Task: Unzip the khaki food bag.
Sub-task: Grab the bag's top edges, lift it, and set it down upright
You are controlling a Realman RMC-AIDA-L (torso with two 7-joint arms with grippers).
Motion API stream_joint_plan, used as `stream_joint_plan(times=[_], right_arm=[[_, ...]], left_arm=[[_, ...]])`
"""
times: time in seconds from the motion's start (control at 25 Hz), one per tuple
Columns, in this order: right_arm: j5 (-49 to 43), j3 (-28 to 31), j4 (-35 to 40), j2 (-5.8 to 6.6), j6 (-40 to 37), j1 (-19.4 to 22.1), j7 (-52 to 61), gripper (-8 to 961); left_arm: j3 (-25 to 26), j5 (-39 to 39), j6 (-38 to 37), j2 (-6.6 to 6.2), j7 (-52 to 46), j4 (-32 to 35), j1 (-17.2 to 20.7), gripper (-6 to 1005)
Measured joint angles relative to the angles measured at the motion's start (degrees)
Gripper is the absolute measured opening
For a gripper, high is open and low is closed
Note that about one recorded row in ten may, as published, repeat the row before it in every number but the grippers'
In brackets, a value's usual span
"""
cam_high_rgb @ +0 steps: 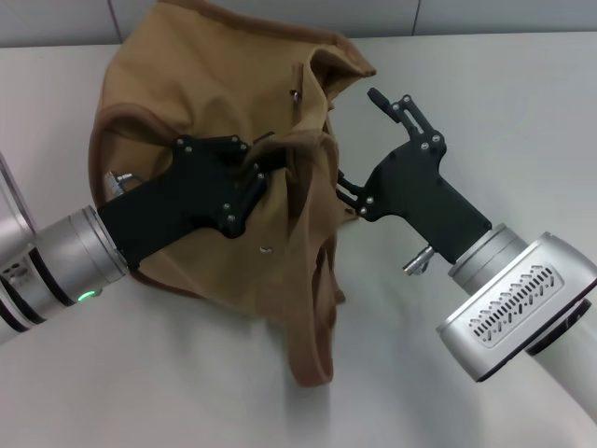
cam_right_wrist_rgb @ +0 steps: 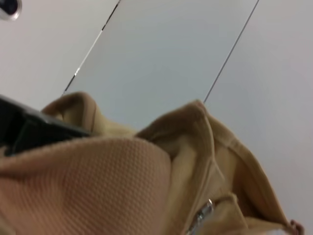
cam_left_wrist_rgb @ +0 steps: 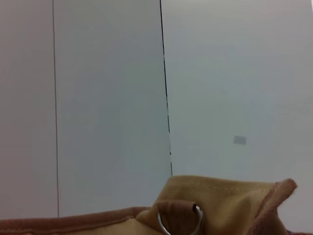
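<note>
left pincer tips (cam_high_rgb: 250, 175) half-buried in khaki food bag (cam_high_rgb: 187, 84) folds.

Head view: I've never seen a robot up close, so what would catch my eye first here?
First, the khaki food bag, slumped and crumpled in the middle of the pale table, one strap trailing toward the robot. Next, two black tools close on it: the left tool is shut on a fold of the bag's cloth near its middle, while the right tool stands open at the bag's right edge.
</note>
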State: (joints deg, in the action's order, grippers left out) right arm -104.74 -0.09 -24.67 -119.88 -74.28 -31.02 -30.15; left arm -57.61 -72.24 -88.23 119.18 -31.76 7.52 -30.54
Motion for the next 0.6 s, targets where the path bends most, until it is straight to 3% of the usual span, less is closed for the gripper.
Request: stream_joint_plan(times=[0.6], right_arm=[[-3.63, -0.04, 0.94, 0.0, 2.8, 0.08, 0.22, 839]], left_arm=[[0.04, 0.17, 0.17, -0.01, 0.03, 0.01, -0.45, 62]])
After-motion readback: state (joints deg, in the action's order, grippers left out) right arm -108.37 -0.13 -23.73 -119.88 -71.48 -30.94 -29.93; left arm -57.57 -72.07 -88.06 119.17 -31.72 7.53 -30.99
